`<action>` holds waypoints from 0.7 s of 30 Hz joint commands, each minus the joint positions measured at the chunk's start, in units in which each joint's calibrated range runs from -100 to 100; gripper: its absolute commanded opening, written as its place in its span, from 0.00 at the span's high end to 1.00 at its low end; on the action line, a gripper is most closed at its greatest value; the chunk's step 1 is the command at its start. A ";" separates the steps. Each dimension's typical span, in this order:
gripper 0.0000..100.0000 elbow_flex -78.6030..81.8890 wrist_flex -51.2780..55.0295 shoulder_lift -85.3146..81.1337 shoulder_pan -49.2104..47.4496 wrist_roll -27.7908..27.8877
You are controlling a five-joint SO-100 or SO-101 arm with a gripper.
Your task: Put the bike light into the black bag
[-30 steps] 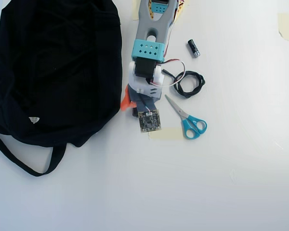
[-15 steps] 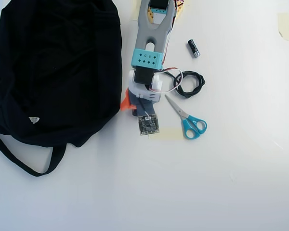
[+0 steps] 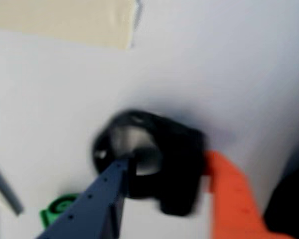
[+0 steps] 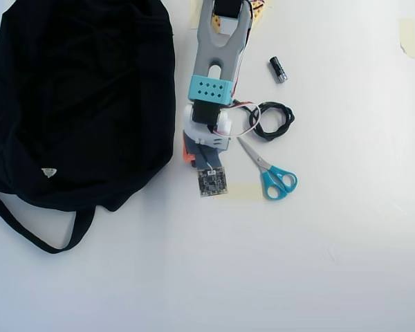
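Observation:
The bike light (image 3: 169, 164) is a small black block with a loop strap, blurred in the wrist view. It sits between my gripper's (image 3: 167, 167) dark blue finger (image 3: 104, 194) on its left and orange finger (image 3: 229, 194) on its right, and both fingers touch it. In the overhead view the light is hidden under my gripper (image 4: 195, 155), which hangs just right of the black bag (image 4: 83, 97). The bag is large and soft and has a white label and a long strap. Its dark edge also shows in the wrist view (image 3: 291, 199).
Teal-handled scissors (image 4: 271, 173), a coiled black cable (image 4: 271, 119) and a small battery (image 4: 278, 69) lie right of the arm. Beige tape strips (image 4: 408, 34) are stuck on the white table. A green piece (image 3: 57, 209) and a grey blade (image 3: 5, 191) show at the wrist view's lower left.

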 commanded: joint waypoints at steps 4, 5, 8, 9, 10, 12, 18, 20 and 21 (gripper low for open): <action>0.98 -2.35 -0.79 -1.88 -0.38 -0.32; 0.98 -2.62 -0.62 -2.13 -0.46 -0.32; 0.98 -5.40 1.71 -4.37 -1.66 -0.37; 0.98 -6.39 2.48 -5.37 -2.03 -0.37; 0.98 -7.11 3.43 -6.36 -2.33 -0.42; 0.98 -8.37 5.15 -8.35 -3.15 -0.47; 0.98 -11.87 7.05 -12.92 -5.77 -0.47; 0.98 -12.05 7.48 -13.08 -6.29 -0.47; 0.98 -12.41 9.03 -13.33 -6.59 -0.53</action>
